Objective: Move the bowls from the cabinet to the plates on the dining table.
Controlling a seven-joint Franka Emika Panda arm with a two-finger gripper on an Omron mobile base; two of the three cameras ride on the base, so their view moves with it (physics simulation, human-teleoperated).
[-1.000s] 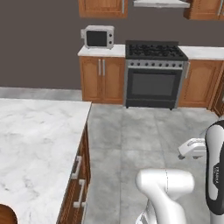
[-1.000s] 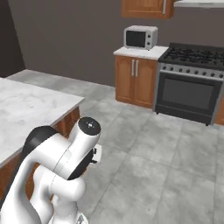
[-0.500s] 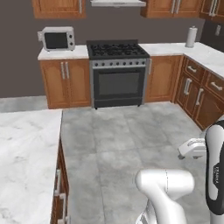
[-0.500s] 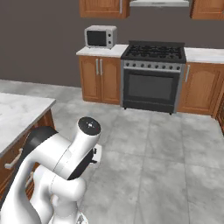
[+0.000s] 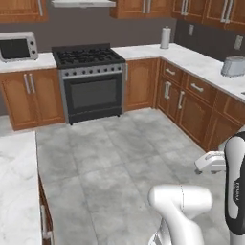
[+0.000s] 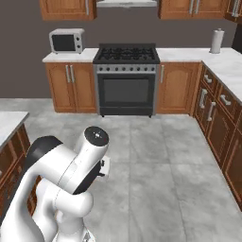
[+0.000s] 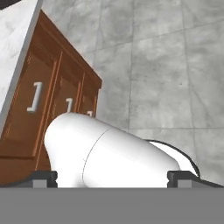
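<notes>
The dining table's marble top point(image 5: 14, 191) shows at the lower left of the left base view and as a corner point(image 6: 7, 124) in the right base view. In the hand view its wooden base with silver-handled drawers point(image 7: 35, 113) lies to the left. My gripper point(image 7: 111, 178) is open, its two dark fingertips point(image 7: 43, 177) wide apart with nothing between them, over the grey floor. The arm is folded close to the base. The bowls and the plates are out of view. Brown wall cabinets point(image 5: 143, 6) hang shut along the back wall; I cannot tell which is the task's cabinet.
A black stove point(image 5: 88, 81) stands at the back wall, with a microwave point(image 5: 18, 46) on the counter to its left. A paper towel roll point(image 5: 165, 37) and a toaster point(image 5: 233, 66) sit on the right counter. Grey tiled floor point(image 5: 119, 158) spreads ahead.
The whole picture has slid left: the base has turned right, away from the dining table. The right-hand counter has come into view. Arm and gripper keep the same pose.
</notes>
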